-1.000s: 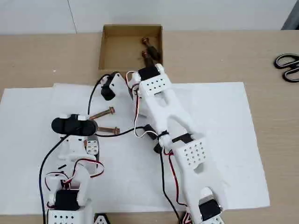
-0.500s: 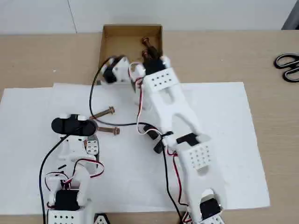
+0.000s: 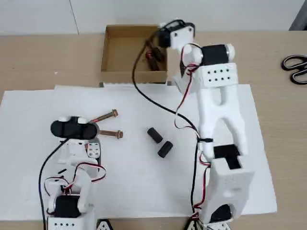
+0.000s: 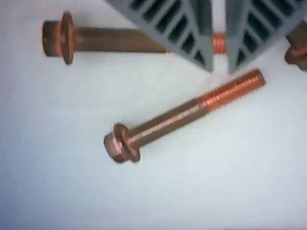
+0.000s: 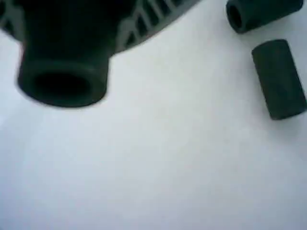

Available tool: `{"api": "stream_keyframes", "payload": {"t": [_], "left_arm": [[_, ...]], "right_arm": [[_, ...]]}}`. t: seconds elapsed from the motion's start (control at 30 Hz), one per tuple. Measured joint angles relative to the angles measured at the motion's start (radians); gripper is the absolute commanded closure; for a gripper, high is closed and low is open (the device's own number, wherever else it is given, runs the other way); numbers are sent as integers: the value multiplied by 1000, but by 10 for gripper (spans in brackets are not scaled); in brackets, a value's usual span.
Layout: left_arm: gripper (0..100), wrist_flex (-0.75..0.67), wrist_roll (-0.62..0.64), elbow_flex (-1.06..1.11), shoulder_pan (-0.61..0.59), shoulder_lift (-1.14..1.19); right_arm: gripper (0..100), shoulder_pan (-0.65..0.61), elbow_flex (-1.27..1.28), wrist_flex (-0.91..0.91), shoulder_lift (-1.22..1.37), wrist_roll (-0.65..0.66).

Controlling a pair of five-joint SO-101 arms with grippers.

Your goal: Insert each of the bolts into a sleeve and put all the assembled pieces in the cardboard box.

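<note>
Two copper bolts (image 3: 104,116) (image 3: 112,134) lie on the white paper, just right of my left gripper (image 3: 74,128). In the left wrist view its grey jaws (image 4: 219,45) stand almost together over the shank of one bolt (image 4: 110,39), holding nothing. The other bolt (image 4: 182,117) lies free beside it. Two black sleeves (image 3: 154,134) (image 3: 165,149) lie mid-paper. My right gripper (image 3: 168,38) is just right of the near right corner of the cardboard box (image 3: 111,52). In the right wrist view this gripper (image 5: 72,28) is shut on a black sleeve (image 5: 62,79). Assembled pieces (image 3: 153,55) lie inside the box.
Scissors (image 3: 295,67) lie at the table's right edge. The white paper (image 3: 230,191) covers the table's near part. A black cable (image 3: 144,91) runs from the right gripper across the paper. Another copper piece (image 4: 297,48) shows at the left wrist view's edge.
My right arm has swung from the paper's upper middle up and to the right, to just right of the box's near right corner, uncovering the two loose sleeves. My left arm has stayed still.
</note>
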Motion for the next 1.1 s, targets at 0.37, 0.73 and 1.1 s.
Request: {"api": "stream_keyframes", "payload": {"t": [0.37,0.73,1.1], "left_arm": [[993,267,0,-296,0,0],[993,482,69,-617,0,135],[993,482,265,-957,0,825]], "right_arm": [[995,201,532,0,-545,-18],[995,351,933,-52,-825,-18],[995,399,1036,-72,-904,-20]]}}
